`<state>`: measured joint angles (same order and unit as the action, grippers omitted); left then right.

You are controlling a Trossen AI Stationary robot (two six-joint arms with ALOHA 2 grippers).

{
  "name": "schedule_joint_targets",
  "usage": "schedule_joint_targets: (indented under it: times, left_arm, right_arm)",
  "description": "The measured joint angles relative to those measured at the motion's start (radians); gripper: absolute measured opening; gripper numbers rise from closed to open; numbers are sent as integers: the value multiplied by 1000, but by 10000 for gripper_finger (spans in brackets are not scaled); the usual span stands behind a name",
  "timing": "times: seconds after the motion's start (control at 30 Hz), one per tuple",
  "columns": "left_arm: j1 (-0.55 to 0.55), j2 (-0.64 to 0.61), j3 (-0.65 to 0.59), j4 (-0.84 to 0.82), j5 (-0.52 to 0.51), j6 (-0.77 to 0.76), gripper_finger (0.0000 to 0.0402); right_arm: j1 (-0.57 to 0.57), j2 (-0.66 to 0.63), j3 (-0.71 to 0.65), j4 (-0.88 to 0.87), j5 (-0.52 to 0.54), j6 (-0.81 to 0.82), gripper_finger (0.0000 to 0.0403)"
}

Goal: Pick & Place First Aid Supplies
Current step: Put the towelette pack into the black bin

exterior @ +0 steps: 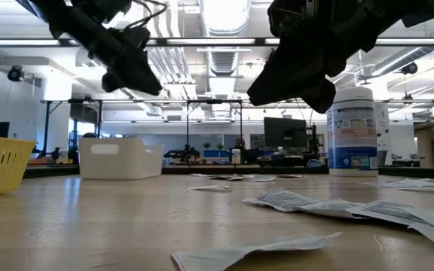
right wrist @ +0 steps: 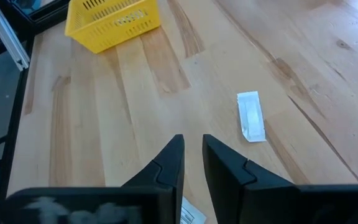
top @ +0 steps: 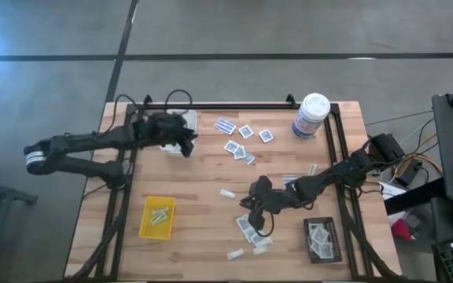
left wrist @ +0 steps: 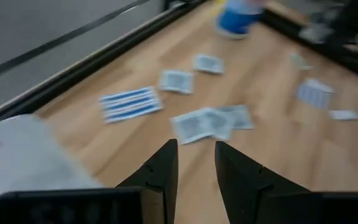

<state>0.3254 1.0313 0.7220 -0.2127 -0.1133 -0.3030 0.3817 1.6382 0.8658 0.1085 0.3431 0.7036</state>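
On the wooden table [top: 203, 196] there are three trays: a white tray [top: 181, 119] at the far left corner, a yellow tray [top: 156, 217] near the front left, and a black tray [top: 322, 240] near the front right. One tall white canister [top: 311, 116] with a blue label stands at the far right. The first aid supplies are spread mostly in the middle and right part of the table. One blue-and-white striped strip [top: 225, 125] lies at the far side, just beside the white tray. Near it I count about five white square packets [top: 246, 131] with dark centres, some of them overlapping. One small pale strip [top: 227, 192] lies alone in the middle, and another pale strip [top: 311, 169] lies near the right rail. A loose heap of packets [top: 250, 228] lies under and beside the right arm; I cannot count them exactly. The yellow tray holds a few pale strips, and the black tray holds some square packets. The left gripper [top: 185, 146] hangs over the edge of the white tray, and in its wrist view its two fingers [left wrist: 160, 171] stand a little apart with nothing between them. The right gripper [top: 256, 218] hovers above the heap of packets; its fingers [right wrist: 169, 163] show only a narrow gap, and a white printed packet is visible in the lower part of this gap.
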Motion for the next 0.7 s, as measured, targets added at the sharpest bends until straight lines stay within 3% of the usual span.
schedule_joint_targets:
  times: [0.33,0.53,0.7]
  left_arm:
    - [-228,9,-94,262,-21,2,99]
    - [-272,93,-94,326,-50,13,99]
    - [-273,230,-55,359,-50,25,99]
  right_arm:
    - [-4,0,0,0,12,-4,56]
    - [-27,-3,0,-1,123,-8,56]
    - [-74,-10,0,-2,130,-8,56]
